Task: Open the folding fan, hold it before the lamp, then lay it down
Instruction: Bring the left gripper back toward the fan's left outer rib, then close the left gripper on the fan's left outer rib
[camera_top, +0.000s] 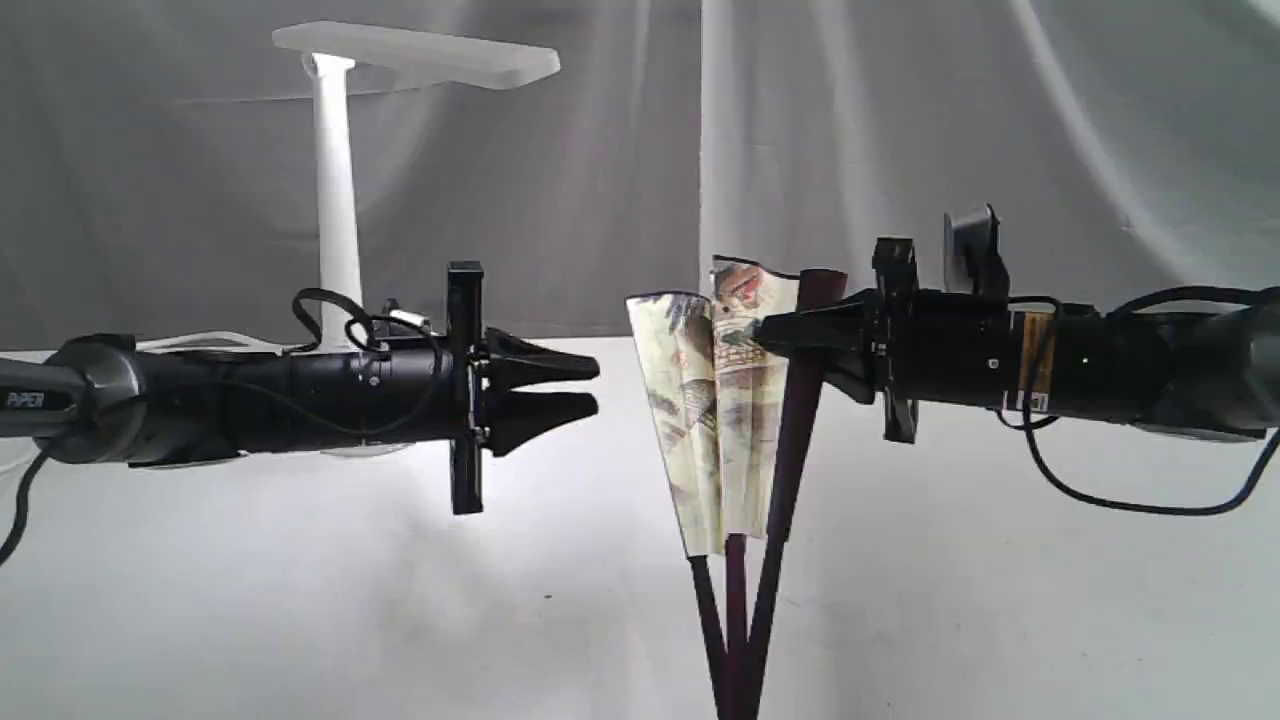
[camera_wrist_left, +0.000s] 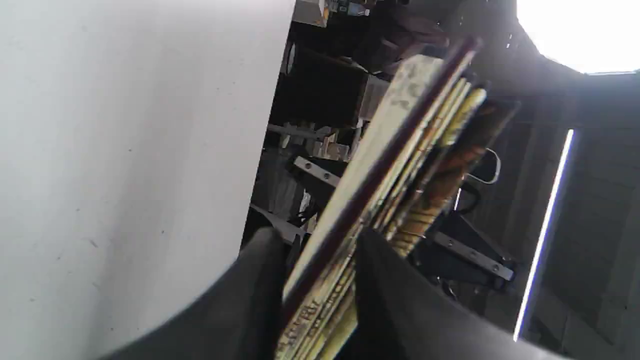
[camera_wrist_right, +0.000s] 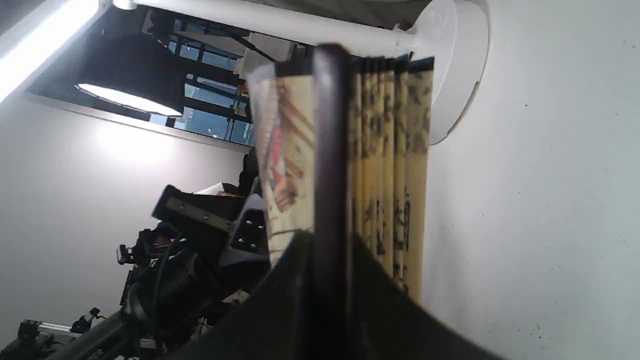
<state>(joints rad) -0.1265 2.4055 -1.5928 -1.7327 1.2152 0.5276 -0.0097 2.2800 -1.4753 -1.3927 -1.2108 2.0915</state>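
Observation:
The folding fan (camera_top: 715, 420) stands upright and partly spread in mid-air, its cream painted leaf fanned to the left and its maroon ribs meeting at the bottom of the exterior view. My right gripper (camera_top: 790, 345) is shut on the fan's dark outer rib near the top; the right wrist view shows that rib of the fan (camera_wrist_right: 390, 150) pinched in the gripper (camera_wrist_right: 330, 239). My left gripper (camera_top: 597, 388) is open with a narrow gap, a short way left of the leaf's free edge and not touching it. In its wrist view the fan (camera_wrist_left: 400, 140) lies beyond the gripper (camera_wrist_left: 317, 240). The white lamp (camera_top: 415, 52) stands behind the left arm.
The lamp's post (camera_top: 335, 200) rises behind my left arm, which hides its round base. The right wrist view shows that base (camera_wrist_right: 450, 65) behind the fan. A grey curtain (camera_top: 1000, 130) closes off the back of the white table (camera_top: 300, 600).

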